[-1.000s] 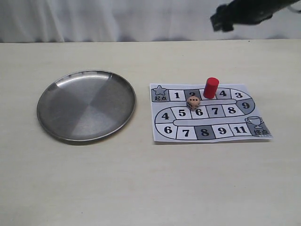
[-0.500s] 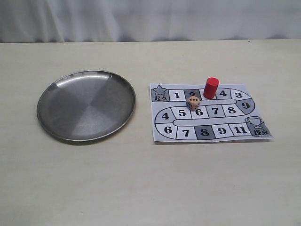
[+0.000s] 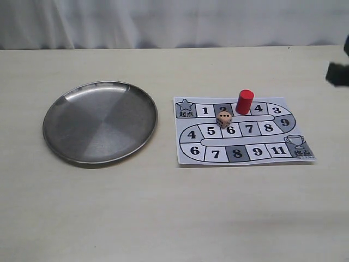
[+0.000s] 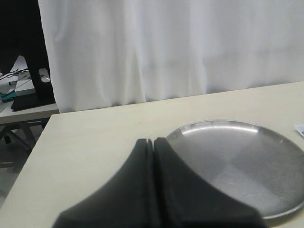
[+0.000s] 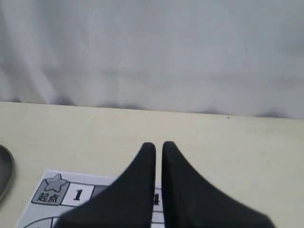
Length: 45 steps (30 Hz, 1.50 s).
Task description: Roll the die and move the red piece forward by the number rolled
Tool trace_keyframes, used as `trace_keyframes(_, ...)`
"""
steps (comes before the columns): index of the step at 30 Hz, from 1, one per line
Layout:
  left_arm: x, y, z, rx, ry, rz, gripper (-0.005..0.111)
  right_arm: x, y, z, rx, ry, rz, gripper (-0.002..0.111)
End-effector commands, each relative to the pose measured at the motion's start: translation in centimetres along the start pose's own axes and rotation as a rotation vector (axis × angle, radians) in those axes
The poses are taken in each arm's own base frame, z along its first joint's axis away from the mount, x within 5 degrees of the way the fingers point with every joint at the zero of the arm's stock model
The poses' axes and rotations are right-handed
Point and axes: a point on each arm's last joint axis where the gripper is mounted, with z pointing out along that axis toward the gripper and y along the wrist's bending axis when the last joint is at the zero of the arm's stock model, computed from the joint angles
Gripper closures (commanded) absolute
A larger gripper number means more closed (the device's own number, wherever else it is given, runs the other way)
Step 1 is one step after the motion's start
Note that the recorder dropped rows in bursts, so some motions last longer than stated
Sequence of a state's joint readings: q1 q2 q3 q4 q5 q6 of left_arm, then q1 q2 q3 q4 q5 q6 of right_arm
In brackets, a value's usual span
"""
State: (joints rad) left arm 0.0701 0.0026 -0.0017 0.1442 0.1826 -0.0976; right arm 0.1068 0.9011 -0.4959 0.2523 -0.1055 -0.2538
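The die (image 3: 224, 119), a tan cube with three dark pips in a row on top, lies on the paper board (image 3: 267, 151) between squares 2 and 6. Just right of it the red piece (image 3: 245, 101) stands upright on the top row, between squares 2 and 4. A dark blurred part of the right arm (image 3: 339, 72) shows at the right edge, away from the board. My right gripper (image 5: 158, 145) hangs shut and empty away from the board; in its wrist view its fingers hide the die and the red piece. My left gripper (image 4: 153, 141) is shut and empty beside the plate.
A round steel plate (image 3: 100, 121) lies left of the board with nothing in it; the left wrist view shows it as the plate (image 4: 237, 156) by the fingers. White curtain runs along the table's far edge.
The dark arm at the top right a second ago left the view, and a part of it now shows at the right edge. Die, red piece and plate have not moved.
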Motion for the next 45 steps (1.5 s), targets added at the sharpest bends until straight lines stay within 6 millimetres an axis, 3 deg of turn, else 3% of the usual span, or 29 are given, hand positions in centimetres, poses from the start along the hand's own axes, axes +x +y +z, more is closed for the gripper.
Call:
trace_keyframes(1,0.0,0.0,0.0,-0.004,-0.010,0.000,0.107,4.8,-0.5,-1.7,0.045,-0.033,0.079,0.104)
trace_keyframes(6,0.0,0.0,0.0,-0.004,-0.010,0.000,0.107,8.1,-0.6,-3.4,0.055,-0.020,0.108,0.104)
trace_keyframes(16,0.0,0.0,0.0,-0.004,-0.010,0.000,0.107,7.8,-0.2,-6.9,0.003,-0.090,0.141,0.104)
trace_keyframes(24,0.0,0.0,0.0,-0.004,-0.010,0.000,0.107,10.8,-0.1,-9.3,-0.021,-0.157,0.166,0.104)
trace_keyframes(26,0.0,0.0,0.0,-0.004,-0.010,0.000,0.107,10.8,-0.1,-9.9,-0.031,-0.191,0.166,0.104)
trace_keyframes(30,0.0,0.0,0.0,-0.004,-0.010,0.000,0.107,11.7,0.1,-10.5,-0.046,-0.126,0.057,0.104)
trace_keyframes(41,0.0,0.0,0.0,-0.004,-0.010,0.000,0.107,11.7,0.2,-11.0,-0.050,-0.159,0.054,0.104)
trace_keyframes(45,0.0,0.0,0.0,-0.004,-0.010,0.000,0.107,11.5,0.2,-11.0,-0.069,-0.180,0.180,0.104)
